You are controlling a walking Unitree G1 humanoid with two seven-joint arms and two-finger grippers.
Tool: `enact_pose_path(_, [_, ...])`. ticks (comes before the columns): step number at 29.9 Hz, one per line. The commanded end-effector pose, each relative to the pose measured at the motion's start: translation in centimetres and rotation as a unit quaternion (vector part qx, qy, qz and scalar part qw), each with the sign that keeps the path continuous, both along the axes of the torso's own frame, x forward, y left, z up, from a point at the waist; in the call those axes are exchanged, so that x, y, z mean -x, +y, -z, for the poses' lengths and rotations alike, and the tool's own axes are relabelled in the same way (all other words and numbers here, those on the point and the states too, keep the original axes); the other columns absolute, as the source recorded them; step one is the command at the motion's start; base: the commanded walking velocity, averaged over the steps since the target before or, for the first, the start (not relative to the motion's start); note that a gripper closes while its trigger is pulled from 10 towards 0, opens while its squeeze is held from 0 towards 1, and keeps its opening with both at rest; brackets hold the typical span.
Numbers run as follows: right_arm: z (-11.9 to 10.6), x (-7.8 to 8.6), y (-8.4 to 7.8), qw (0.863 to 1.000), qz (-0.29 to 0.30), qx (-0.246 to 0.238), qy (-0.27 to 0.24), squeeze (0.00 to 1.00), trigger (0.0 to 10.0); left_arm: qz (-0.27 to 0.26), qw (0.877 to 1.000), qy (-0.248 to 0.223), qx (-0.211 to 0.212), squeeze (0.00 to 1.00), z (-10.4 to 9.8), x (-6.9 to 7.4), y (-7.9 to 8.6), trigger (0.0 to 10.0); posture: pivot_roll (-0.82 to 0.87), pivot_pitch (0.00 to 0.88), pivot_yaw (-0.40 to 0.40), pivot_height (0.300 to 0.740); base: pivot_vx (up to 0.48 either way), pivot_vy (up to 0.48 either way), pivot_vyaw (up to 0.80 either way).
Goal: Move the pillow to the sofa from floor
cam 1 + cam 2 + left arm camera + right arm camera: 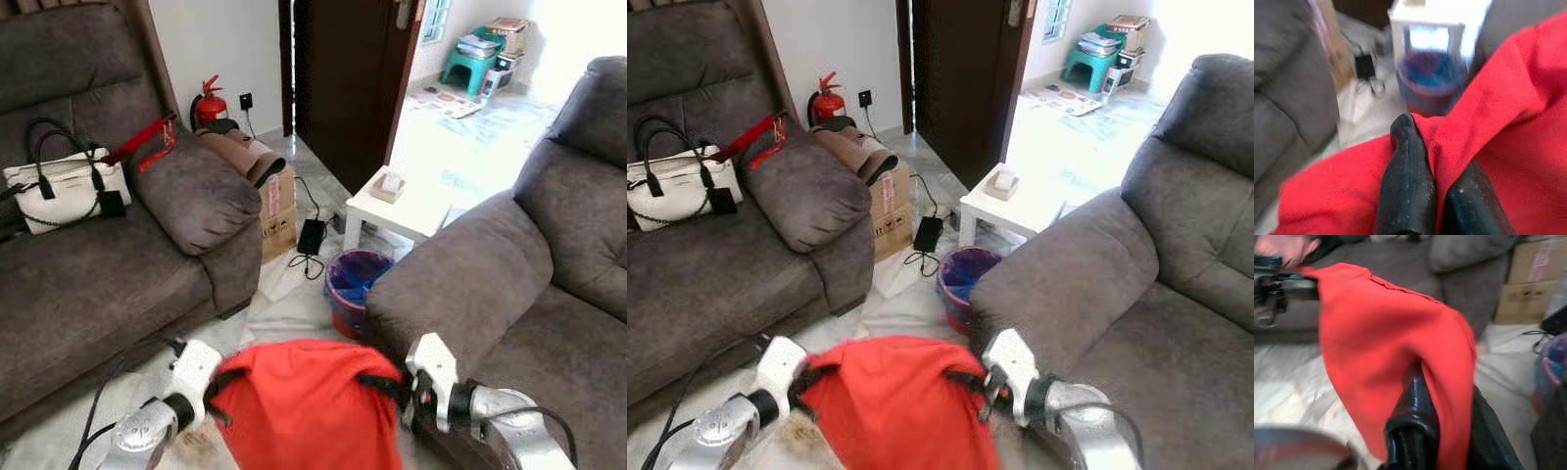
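Left eye view has the soft red fabric pillow point(309, 406) held up between the two pincers, low in front of the robot and lifted off the pale tiled floor point(284, 299). The left pincer point(217, 384) is closed on the pillow's left edge; in the left wrist view its two black fingers point(1408, 188) sit close together with a fold of red cloth pinched between them. The right pincer point(392, 387) is closed on the pillow's right edge, and the right wrist view shows the cloth draped over and nipped between its fingers point(1415, 416) (that picture is blurred, yet the grip is plain). On the robot's right stands a grey fabric sofa point(509, 284), its wide padded arm just beside the right pincer and the pillow's right side. On the left stands a second grey sofa point(88, 264) carrying a white handbag with black handles point(64, 186) on its seat, close to the armrest. Between the two sofas, on the floor beyond the pillow, sit a round red-and-blue bin with a dark liner point(353, 289), a small white side bench point(407, 211) bearing a little box near its back edge, a brown cardboard box point(277, 211) and a black power adapter point(312, 235). A red fire extinguisher point(209, 106) stands against the wall.
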State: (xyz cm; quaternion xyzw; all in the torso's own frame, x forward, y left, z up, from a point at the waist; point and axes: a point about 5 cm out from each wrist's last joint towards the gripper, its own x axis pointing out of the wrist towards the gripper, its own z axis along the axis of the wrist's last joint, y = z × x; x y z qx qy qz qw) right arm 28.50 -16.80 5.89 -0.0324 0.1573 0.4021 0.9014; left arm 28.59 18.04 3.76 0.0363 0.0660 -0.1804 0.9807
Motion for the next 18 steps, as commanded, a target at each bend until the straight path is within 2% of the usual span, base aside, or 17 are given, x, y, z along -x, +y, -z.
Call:
enact_pose_path(1, [-1.5,-1.3,0.0,0.998,0.043,-0.031,-0.037,0.0,10.0,-0.038,0.998,-0.048,0.019,0.0,-1.9,-0.8,0.3,10.0,0.16,0.093,0.009,0.74,0.0,0.0,0.0])
enact_pose_path(3, [-1.5,-2.0,0.3,0.994,0.084,-0.046,-0.045,0.0,10.0,-0.064,0.995,-0.059,0.045,0.0,-2.4,-1.1,-0.3,10.0,0.16,0.092,0.007,0.74,0.0,0.0,0.0])
enact_pose_path(11, [-1.5,-2.5,1.9,0.992,0.098,-0.053,-0.056,0.0,10.0,-0.073,0.994,-0.078,0.028,0.0,-3.2,-1.2,-1.3,10.0,0.16,0.093,0.008,0.74,0.0,0.0,0.0])
enact_pose_path(17, [-1.7,-3.0,2.3,0.985,0.139,-0.075,-0.064,0.0,10.0,-0.084,0.992,-0.098,0.012,0.0,-4.2,-1.7,-2.5,10.0,0.16,0.091,0.011,0.74,0.0,0.0,0.0])
enact_pose_path(18, [-1.6,-3.2,2.1,0.981,0.161,-0.085,-0.059,0.0,10.0,-0.091,0.991,-0.1,0.007,0.0,-4.2,-1.7,-2.7,10.0,0.16,0.092,0.014,0.74,0.0,0.0,0.0])
